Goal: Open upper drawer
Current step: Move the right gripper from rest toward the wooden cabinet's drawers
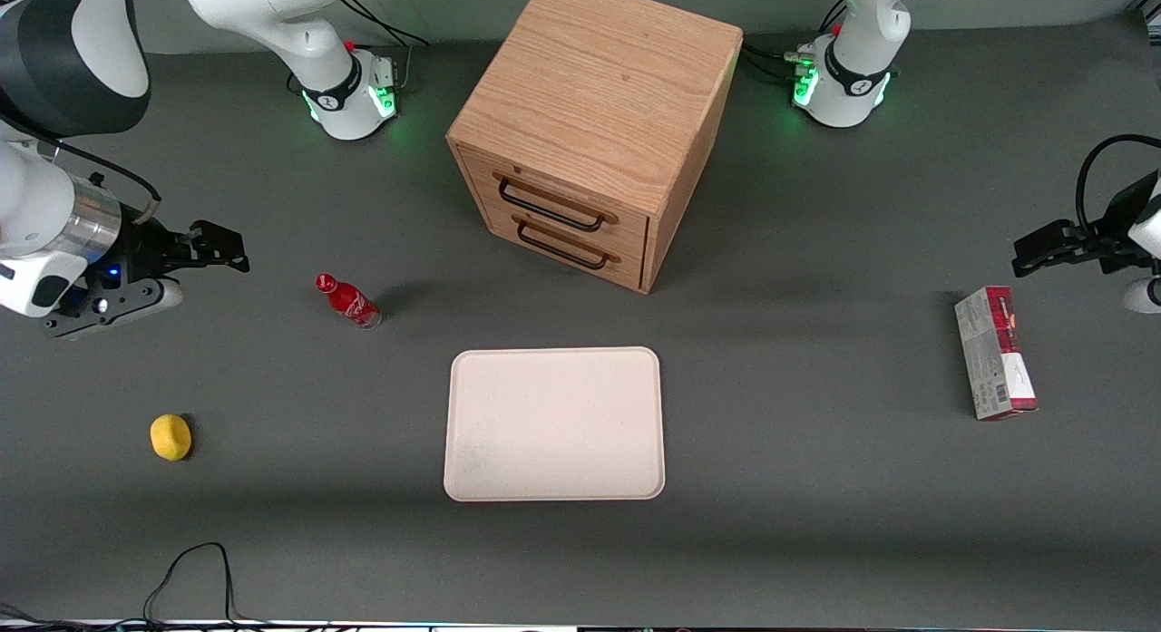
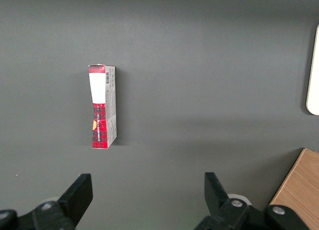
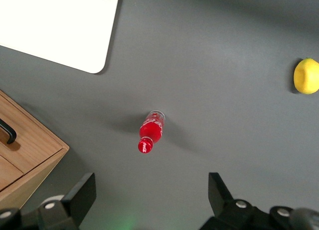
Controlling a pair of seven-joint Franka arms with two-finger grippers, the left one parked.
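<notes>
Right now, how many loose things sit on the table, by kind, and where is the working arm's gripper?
Cabinet: 1
Tray: 1
Bottle: 1
Lemon: 1
Carton: 1
Total: 5
The gripper, jaws open, hovers at the working arm's end, beside the bottle.

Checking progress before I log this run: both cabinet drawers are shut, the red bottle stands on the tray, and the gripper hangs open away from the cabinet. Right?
Not quite. In the front view the red bottle stands on the table beside the tray, not on it. Both drawers, including the upper drawer, are shut, and the gripper hangs open away from the cabinet.
</notes>
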